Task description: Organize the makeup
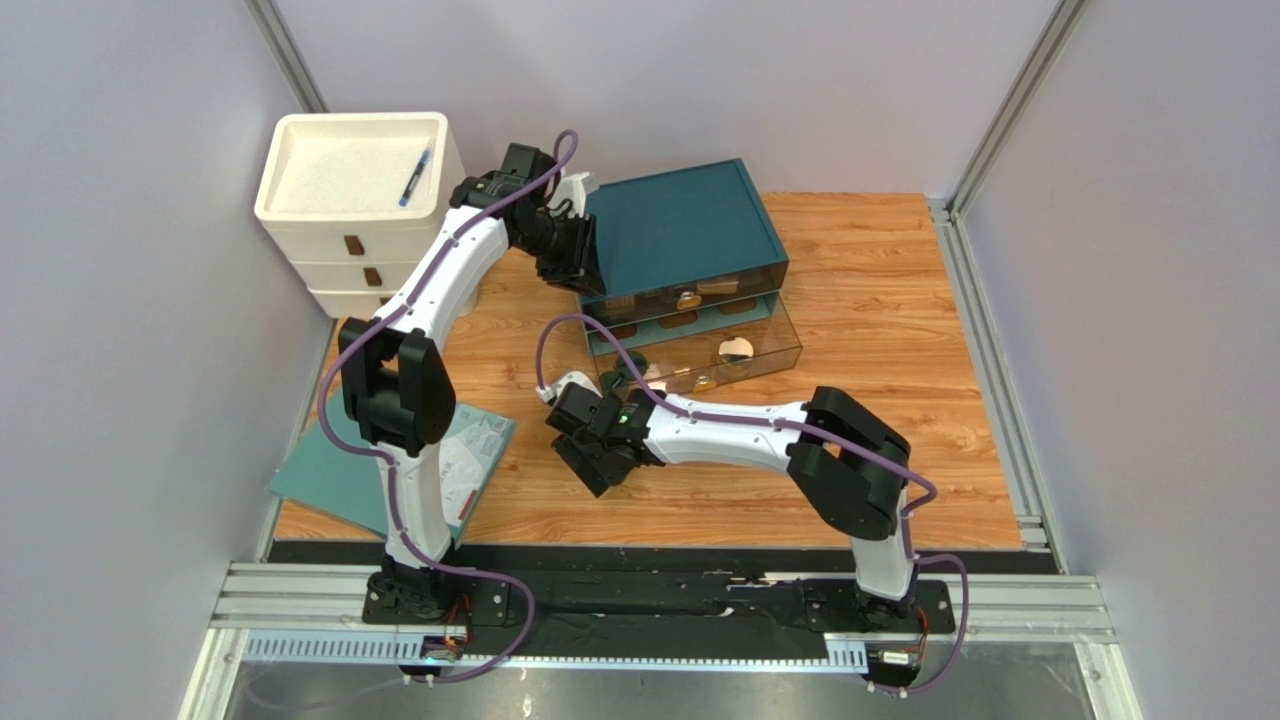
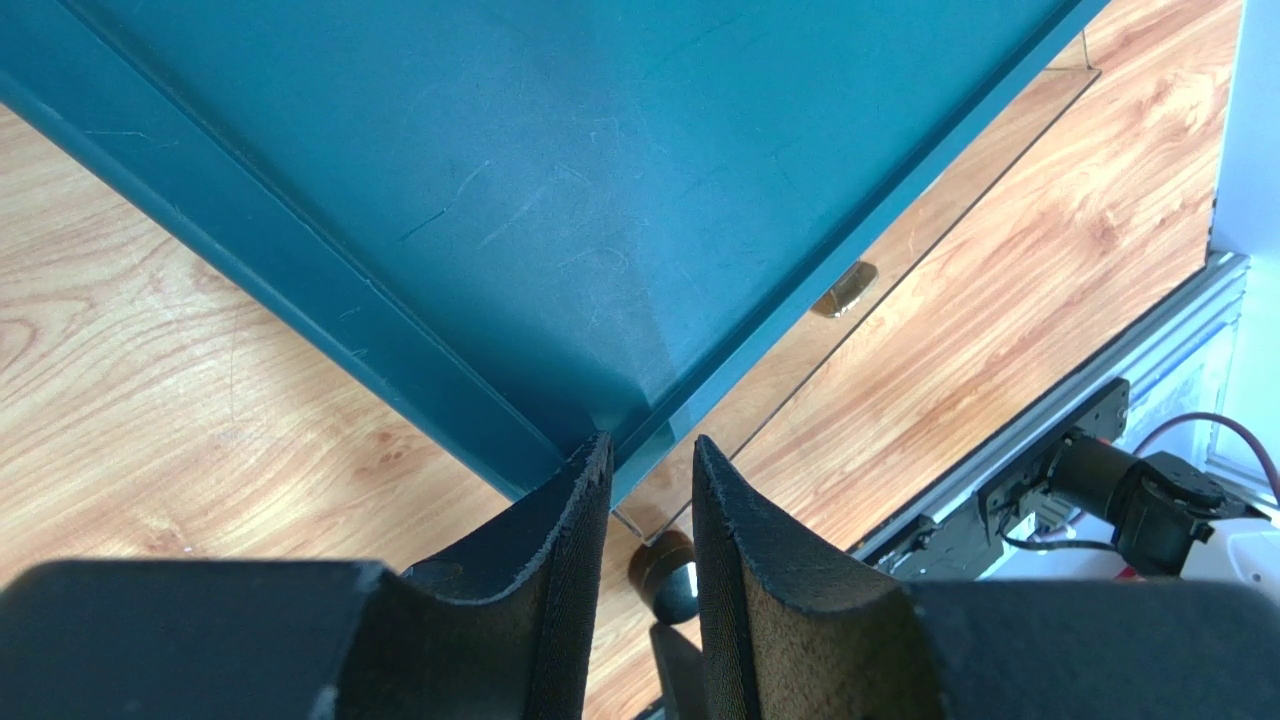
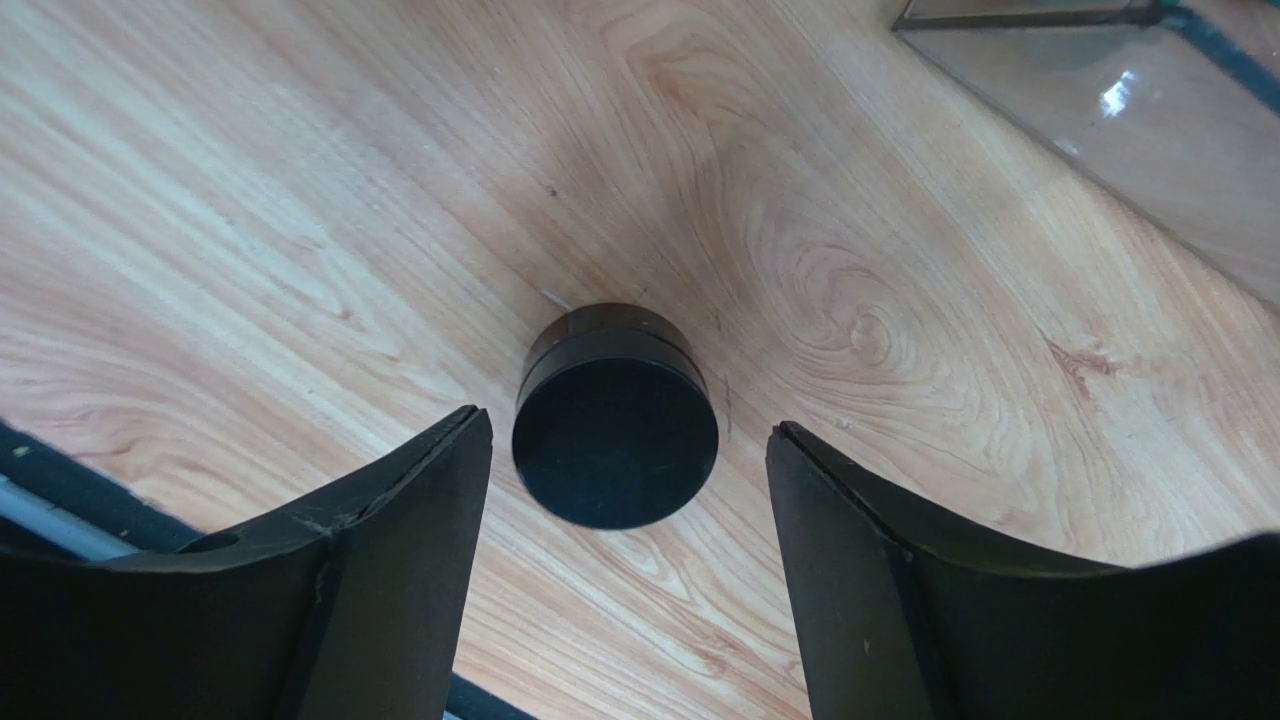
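Right wrist view: right gripper (image 3: 628, 425) stood wide apart over black round jar (image 3: 615, 443) on tabletop (image 3: 226, 195); should lower centred, then close evenly. Left gripper (image 2: 649, 444) sat at teal organizer (image 2: 526, 195) corner, grip unclear.

A wooden tabletop (image 1: 902, 375) carries a white drawer unit (image 1: 353, 188) at upper left, a teal-topped clear drawer organizer (image 1: 684, 225) at upper centre, a teal booklet (image 1: 338, 473) at lower left, and a black round jar (image 3: 613, 428) on bare wood.
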Motion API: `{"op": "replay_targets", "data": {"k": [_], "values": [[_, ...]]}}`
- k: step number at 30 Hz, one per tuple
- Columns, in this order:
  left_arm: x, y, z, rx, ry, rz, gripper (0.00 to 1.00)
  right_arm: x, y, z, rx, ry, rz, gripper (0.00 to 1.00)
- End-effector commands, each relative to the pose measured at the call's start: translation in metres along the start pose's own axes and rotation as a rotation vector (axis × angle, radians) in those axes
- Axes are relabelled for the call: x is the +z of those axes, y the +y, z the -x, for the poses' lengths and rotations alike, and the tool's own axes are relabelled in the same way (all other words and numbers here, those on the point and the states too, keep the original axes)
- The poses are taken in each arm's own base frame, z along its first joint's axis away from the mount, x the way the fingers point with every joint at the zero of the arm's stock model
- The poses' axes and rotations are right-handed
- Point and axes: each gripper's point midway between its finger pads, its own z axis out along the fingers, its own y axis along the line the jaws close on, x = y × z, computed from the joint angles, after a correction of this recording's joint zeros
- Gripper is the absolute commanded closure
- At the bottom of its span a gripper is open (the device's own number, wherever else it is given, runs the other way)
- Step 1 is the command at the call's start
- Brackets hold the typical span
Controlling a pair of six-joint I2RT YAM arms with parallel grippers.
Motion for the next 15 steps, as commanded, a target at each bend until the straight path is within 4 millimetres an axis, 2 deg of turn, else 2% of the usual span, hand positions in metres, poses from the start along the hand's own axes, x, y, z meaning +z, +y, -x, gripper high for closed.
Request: {"op": "replay_targets", "data": {"k": [1, 3, 5, 6, 7, 10, 15], "values": [[0.004, 0.042, -0.067, -0.089, 0.258, 0.152, 0.64, 0.013, -0.003, -0.008, 0.03, 0.027, -0.036, 0.32], [0.005, 0.043, -0.068, -0.091, 0.262, 0.153, 0.64, 0.019, 0.0, -0.011, 0.04, 0.037, -0.021, 0.35], [0.005, 0.043, -0.069, -0.087, 0.262, 0.154, 0.64, 0.021, 0.004, -0.013, 0.045, 0.042, 0.001, 0.47], [0.004, 0.044, -0.069, -0.087, 0.262, 0.157, 0.64, 0.02, 0.005, -0.012, 0.052, 0.036, 0.008, 0.65], [0.004, 0.044, -0.069, -0.087, 0.263, 0.158, 0.64, 0.019, 0.003, -0.01, 0.057, 0.029, -0.004, 0.96], [0.003, 0.045, -0.071, -0.084, 0.267, 0.164, 0.64, 0.009, -0.005, -0.002, 0.069, -0.01, -0.038, 1.0], [0.002, 0.045, -0.07, -0.085, 0.262, 0.166, 0.64, -0.018, -0.019, 0.02, 0.088, -0.114, -0.08, 1.0]]}}
